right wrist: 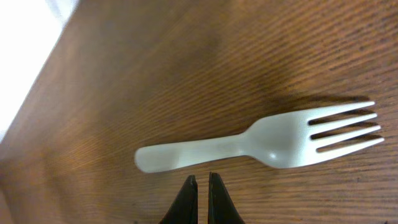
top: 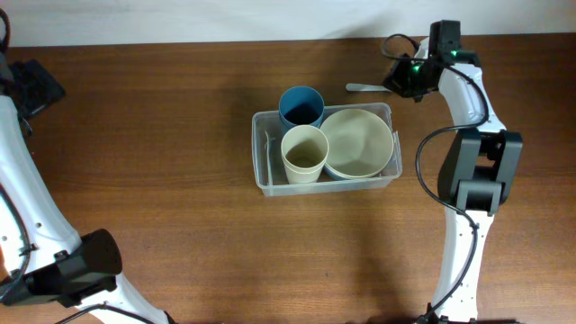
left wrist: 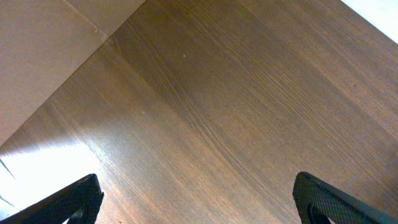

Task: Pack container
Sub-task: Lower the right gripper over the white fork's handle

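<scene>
Hovers with right gripper (right wrist: pixel 199 198) pressed together, empty, close to the middle of a smooth white plastic fork (right wrist: pixel 249 146) lying flat on the grained wooden table (right wrist: pixel 155 62), table edge close by. Finds the translucent round-cornered container (top: pixel 260 166) near, past the fork, holding blue cup (top: pixel 301 106), cream cup (top: pixel 304 153) and cream bowl (top: pixel 358 142). Holds left gripper (left wrist: pixel 199 202) spread wide above wood grain.

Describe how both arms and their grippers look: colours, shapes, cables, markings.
The left arm and right arm have smooth white links joined by blocky black joint housings. Thin black cables loop beside the right arm, and a green light glows near its wrist. The left gripper and right gripper have matte black, tapering fingers. No printed markings are legible.
</scene>
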Controlling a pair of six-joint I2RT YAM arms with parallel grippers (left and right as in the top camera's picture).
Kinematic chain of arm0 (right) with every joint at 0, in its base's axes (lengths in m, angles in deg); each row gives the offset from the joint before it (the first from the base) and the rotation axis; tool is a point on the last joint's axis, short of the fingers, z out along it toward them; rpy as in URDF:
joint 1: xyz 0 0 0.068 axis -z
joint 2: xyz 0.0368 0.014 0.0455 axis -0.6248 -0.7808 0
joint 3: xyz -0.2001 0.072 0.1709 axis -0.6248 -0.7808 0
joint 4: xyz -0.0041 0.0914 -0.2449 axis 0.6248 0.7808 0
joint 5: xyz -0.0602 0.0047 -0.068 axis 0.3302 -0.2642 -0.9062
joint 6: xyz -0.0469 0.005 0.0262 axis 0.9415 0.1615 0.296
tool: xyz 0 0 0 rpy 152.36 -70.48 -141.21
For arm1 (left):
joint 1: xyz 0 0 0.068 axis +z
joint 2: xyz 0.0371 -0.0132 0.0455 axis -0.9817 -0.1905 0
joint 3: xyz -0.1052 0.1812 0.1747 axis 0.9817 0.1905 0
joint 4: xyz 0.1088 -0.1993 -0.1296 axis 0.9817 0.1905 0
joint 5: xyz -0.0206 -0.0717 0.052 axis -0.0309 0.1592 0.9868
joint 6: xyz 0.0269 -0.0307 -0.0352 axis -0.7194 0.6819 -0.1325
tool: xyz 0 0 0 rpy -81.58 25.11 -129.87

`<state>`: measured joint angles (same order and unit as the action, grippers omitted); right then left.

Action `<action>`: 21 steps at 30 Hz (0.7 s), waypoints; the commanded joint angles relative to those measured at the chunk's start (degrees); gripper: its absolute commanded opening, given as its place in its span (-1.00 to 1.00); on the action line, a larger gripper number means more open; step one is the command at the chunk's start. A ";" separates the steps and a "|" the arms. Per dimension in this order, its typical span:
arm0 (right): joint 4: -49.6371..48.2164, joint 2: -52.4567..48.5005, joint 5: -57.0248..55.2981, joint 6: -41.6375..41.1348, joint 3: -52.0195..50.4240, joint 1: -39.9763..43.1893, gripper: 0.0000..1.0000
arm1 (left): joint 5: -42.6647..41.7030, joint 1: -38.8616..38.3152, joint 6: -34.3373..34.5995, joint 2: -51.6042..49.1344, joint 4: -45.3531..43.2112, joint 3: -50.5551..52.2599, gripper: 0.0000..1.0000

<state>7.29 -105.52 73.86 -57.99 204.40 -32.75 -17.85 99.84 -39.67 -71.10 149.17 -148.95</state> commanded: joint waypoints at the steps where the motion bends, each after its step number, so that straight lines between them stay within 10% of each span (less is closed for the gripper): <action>1: 0.13 -1.11 -1.20 -0.07 -0.20 -0.37 -0.93 | -0.02 0.35 0.76 -0.61 0.07 0.44 1.00; 21: 1.03 -2.62 -7.63 -0.11 -0.20 1.29 -0.92 | -0.02 0.35 0.76 -0.61 0.07 0.44 0.99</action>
<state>7.93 -107.11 68.94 -57.99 204.40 -32.47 -17.85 99.84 -39.67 -71.10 149.17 -148.95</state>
